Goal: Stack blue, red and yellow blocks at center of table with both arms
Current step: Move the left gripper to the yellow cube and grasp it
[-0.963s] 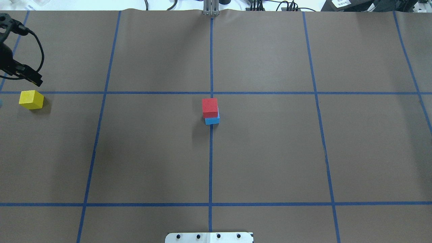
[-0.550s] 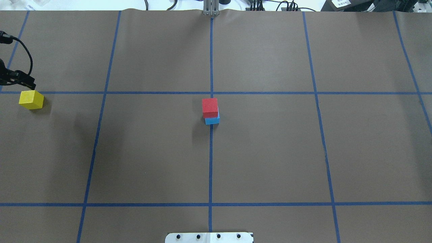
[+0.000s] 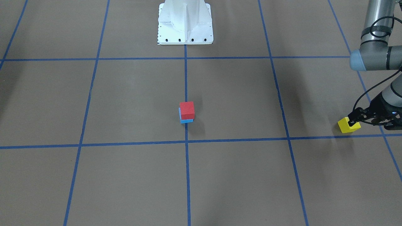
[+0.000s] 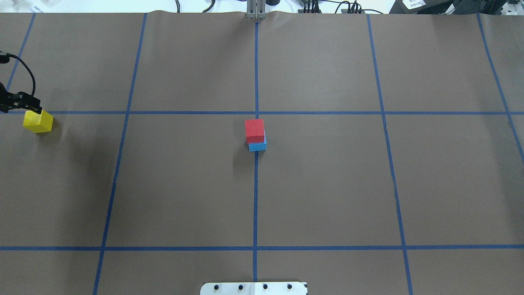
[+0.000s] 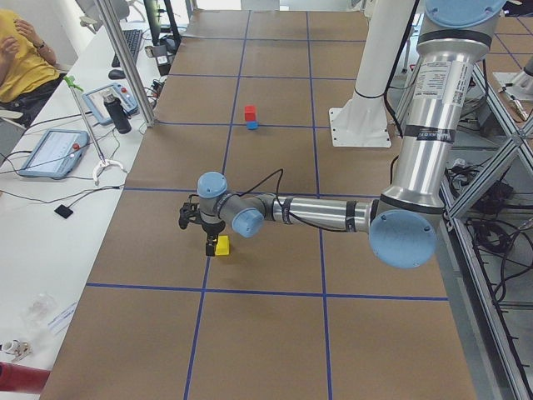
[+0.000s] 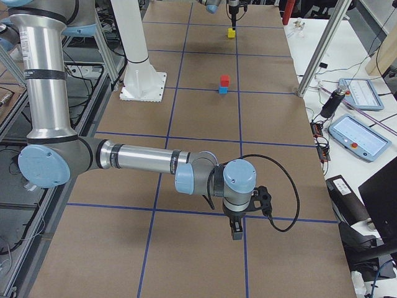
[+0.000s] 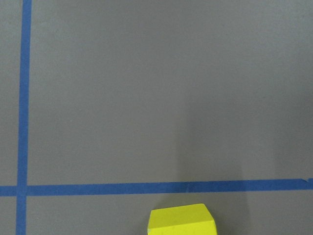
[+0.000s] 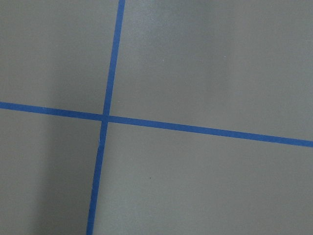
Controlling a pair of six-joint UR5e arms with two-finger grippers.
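Note:
The red block point(image 4: 254, 130) sits on the blue block point(image 4: 258, 146) at the table's centre, slightly offset; the pair also shows in the front view point(image 3: 187, 110). The yellow block point(image 4: 38, 121) lies alone at the far left, and also shows in the front view point(image 3: 346, 125) and the left wrist view point(image 7: 181, 221). My left gripper point(image 4: 35, 107) hangs low over the yellow block's far edge point(image 3: 353, 121) and looks open and empty. My right gripper point(image 6: 236, 234) shows only in the exterior right view, low over bare table; it is empty, but I cannot tell whether it is open or closed.
The table is brown paper with a blue tape grid point(image 4: 256, 112). The robot base plate point(image 4: 254, 288) is at the near edge. The left arm's cable point(image 4: 24, 69) loops above the gripper. Operator desks with tablets point(image 5: 54, 152) flank the far side.
My left gripper has moved left and down towards the yellow block and now sits right at it. The blocks have not moved.

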